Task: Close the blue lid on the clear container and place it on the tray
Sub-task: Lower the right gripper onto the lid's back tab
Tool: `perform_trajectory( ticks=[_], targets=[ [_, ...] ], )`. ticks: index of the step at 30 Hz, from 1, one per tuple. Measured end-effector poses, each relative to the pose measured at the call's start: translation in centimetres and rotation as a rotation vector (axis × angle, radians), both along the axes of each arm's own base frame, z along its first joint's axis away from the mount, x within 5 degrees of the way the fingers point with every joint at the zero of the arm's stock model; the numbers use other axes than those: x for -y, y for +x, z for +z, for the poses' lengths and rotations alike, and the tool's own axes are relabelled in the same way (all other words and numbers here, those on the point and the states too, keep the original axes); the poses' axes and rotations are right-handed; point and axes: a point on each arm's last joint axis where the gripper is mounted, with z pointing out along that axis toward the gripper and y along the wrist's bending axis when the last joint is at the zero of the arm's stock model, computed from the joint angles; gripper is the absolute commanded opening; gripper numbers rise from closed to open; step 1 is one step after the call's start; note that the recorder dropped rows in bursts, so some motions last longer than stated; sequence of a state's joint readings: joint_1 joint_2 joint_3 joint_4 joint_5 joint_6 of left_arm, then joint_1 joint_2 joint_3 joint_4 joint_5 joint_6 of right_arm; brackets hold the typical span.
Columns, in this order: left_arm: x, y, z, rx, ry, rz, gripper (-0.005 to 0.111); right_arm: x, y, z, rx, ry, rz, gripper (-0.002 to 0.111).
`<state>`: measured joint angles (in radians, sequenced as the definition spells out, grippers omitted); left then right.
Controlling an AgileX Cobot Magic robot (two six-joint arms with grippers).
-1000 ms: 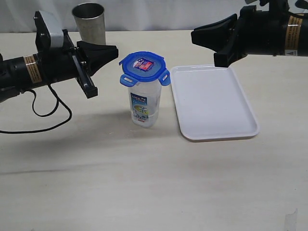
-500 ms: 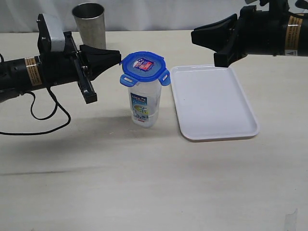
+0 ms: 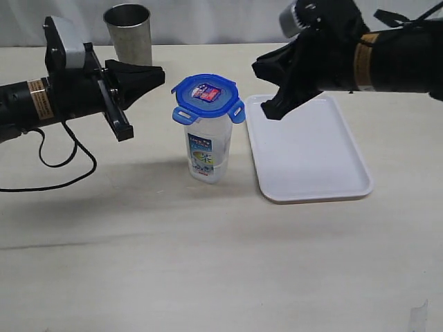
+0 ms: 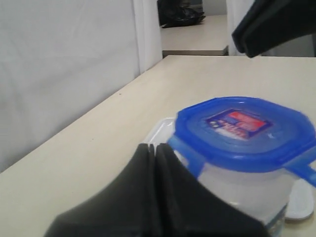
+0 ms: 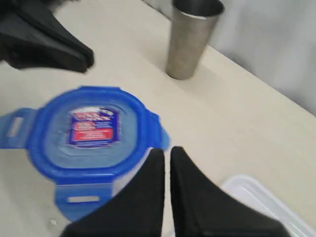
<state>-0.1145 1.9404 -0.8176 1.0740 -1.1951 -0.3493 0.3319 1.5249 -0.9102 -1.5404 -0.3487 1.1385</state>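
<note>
From the exterior view, the clear container (image 3: 208, 149), a slim, see-through plastic tumbler with a printed label, stood upright on the pale matte counter (image 3: 208, 263), just beside the tray (image 3: 311, 149) and not on it. The blue lid (image 3: 206, 93), rounded and translucent, sat on its mouth with flaps sticking outward. The tray was flat, white and smooth, with rounded corners and a low rim. My left fingers (image 3: 156, 72) were pressed together, empty, hovering level with the lid and near it. My right fingers (image 3: 261, 68) hung over the tray's near-lid edge, pinched together on nothing. A dull steel cup (image 3: 129, 31) stood behind.

In my left wrist view, my black fingers (image 4: 153, 148) met in a closed wedge right before the lid (image 4: 244, 131), its red-blue sticker on top.

In my right wrist view, my fingers (image 5: 163, 150) showed only a hairline seam, holding nothing, above the lid's (image 5: 91, 131) edge, the cup (image 5: 192, 37) beyond.
</note>
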Motion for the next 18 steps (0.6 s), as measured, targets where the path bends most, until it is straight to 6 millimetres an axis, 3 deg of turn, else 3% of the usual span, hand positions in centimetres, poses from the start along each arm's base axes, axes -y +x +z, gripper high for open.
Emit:
perform_trajectory(
  ticks=[4,11,16,18],
  targets=[
    [-1.8,0.9,-0.2,-0.07,-0.021,0.104,0.0,-1.3,0.3,0.7,0.067,-0.109,-0.171,0.004],
    [-2.7,1.3,-0.6,-0.143,-0.018,0.168,0.0,-3.7,0.5,4.6,0.12,-0.025,-0.3,0.004],
    [-2.7,1.3,-0.6,-0.163,-0.02,0.174,0.0,-3.9,1.0,7.4,0.216,-0.27,-0.589,0.004],
    [-2.7,1.3,-0.6,-0.167,-0.023,0.175,0.0,-3.6,1.2,8.0,0.13,-0.361,-0.667,0.004]
  ],
)
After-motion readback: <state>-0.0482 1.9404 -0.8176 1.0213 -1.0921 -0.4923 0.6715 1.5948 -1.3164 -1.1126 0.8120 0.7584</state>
